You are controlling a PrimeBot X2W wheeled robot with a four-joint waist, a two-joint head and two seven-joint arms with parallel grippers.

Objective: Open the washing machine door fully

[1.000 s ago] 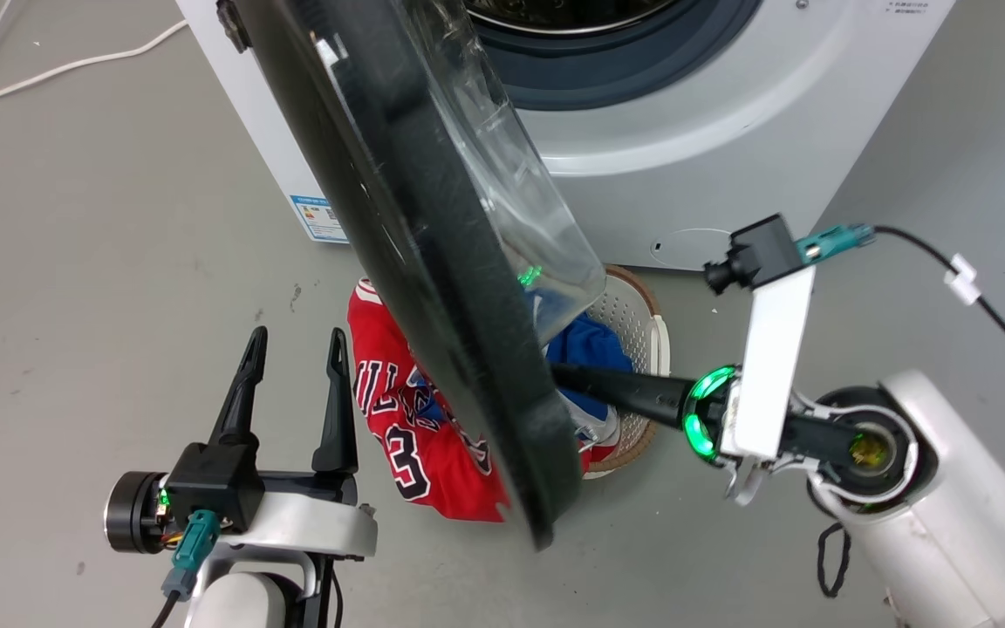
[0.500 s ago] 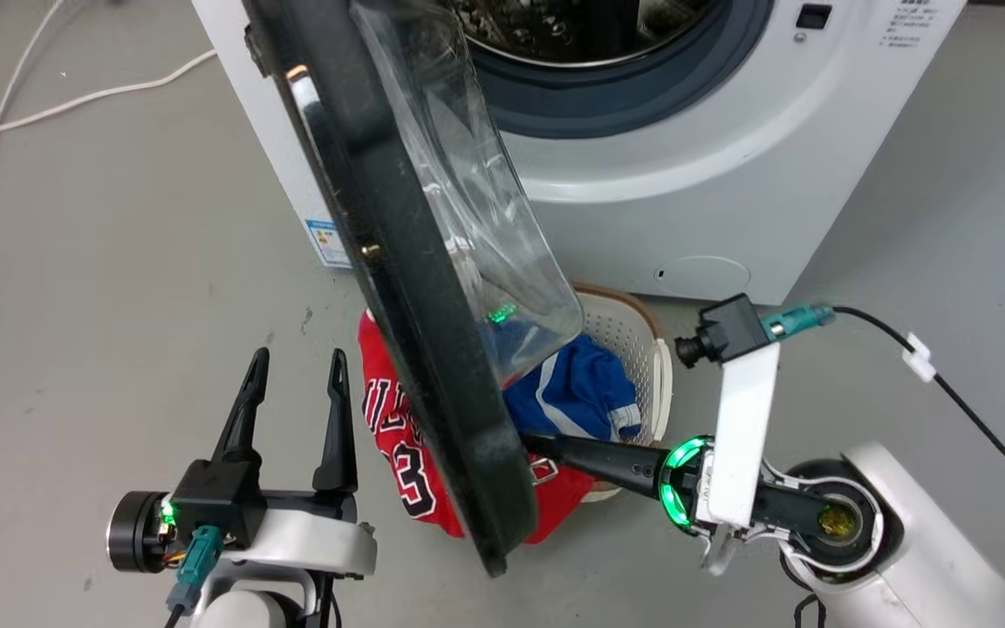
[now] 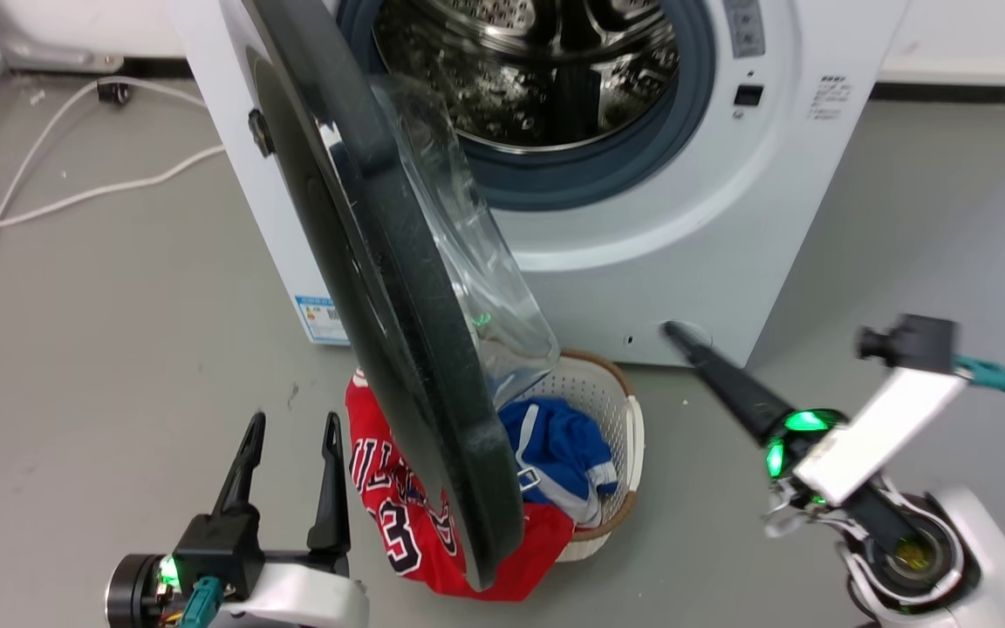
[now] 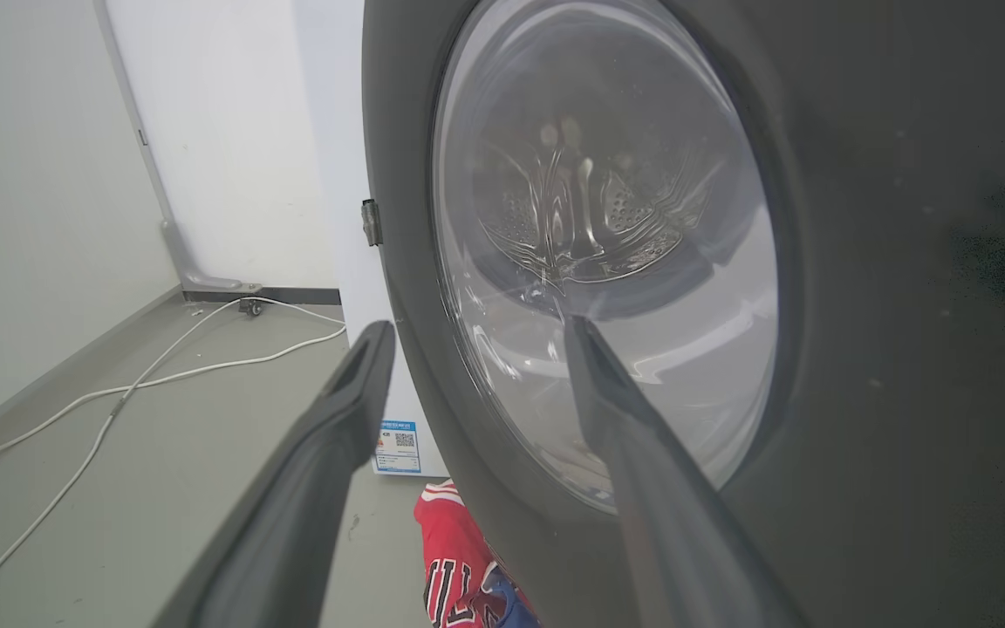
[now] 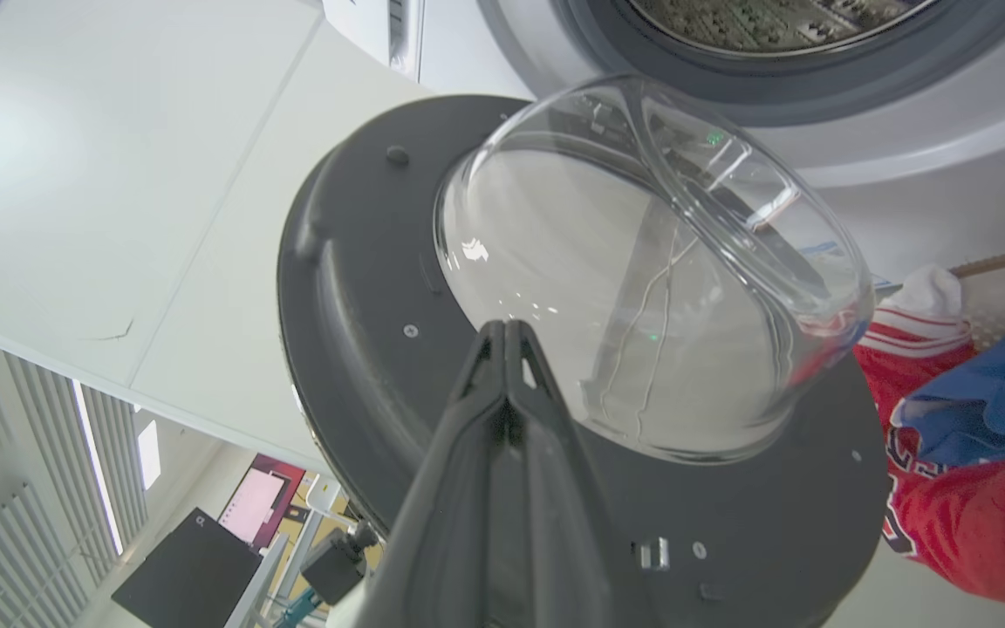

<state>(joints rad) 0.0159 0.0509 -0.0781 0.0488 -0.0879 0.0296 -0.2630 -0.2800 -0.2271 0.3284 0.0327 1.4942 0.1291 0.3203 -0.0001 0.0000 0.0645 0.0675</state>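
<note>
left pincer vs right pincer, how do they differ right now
The left pincer has its long dark fingers spread open; the right pincer has them pressed shut. The left pincer sits on the outer side of the black-rimmed round glass washing machine door; the right pincer sits on its bowl side. Both hold nothing.

Black-rimmed washing machine door [image 3: 380, 288] (clear glass bowl) stands half open.

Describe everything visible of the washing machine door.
The washing machine door is round: a wide glossy black rim around a bulging clear glass bowl on its inner side. It stands swung out, hinged at the left of the washing machine, outer face toward the open left claw, which is apart from it. Its lower edge overlaps a red jersey and white basket.
</note>
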